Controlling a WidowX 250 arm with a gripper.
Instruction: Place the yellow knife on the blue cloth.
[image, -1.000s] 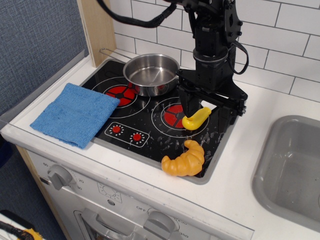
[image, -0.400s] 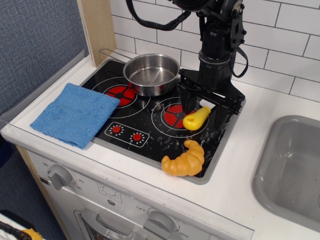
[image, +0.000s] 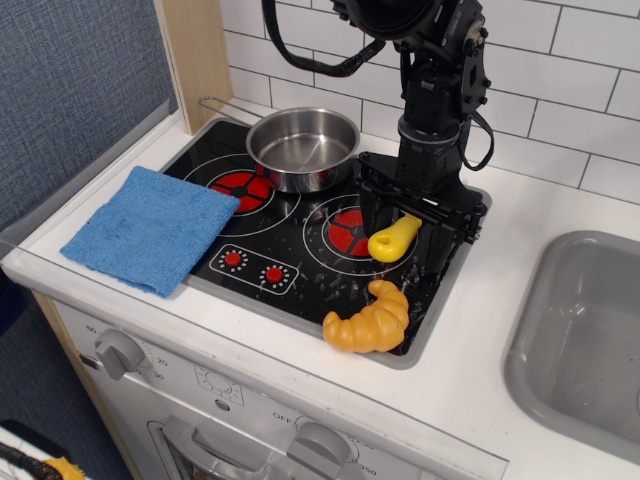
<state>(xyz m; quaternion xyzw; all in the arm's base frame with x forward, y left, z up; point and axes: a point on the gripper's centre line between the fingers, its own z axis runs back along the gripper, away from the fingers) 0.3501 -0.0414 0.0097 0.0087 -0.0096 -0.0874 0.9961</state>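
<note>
A toy kitchen counter seen from above and in front, described from left to right. At the far left, the blue cloth (image: 150, 229) lies flat on the white counter, with its right edge overlapping the left rim of the black stovetop (image: 300, 250). The stovetop has red burner rings and 2 small red dials near its front edge. At its back left sits a steel pan (image: 303, 148), empty, with a thin handle pointing left toward a wooden post (image: 195, 60). To the right of the pan, a black robot arm (image: 436, 90) comes down from the top of the frame over the right burner. Its gripper (image: 410, 228) has 2 dark fingers spread wide, 1 on each side of the yellow knife (image: 393, 238). The knife rests on the stovetop between those fingers, handle pointing front left. Whether the fingers touch it cannot be told. The knife is well apart from the cloth. In front of the knife, at the stovetop's front right edge, lies an orange-yellow croissant (image: 370, 320). At the far right, a grey sink (image: 585, 330) is set into the counter. White tiles cover the back wall.
</note>
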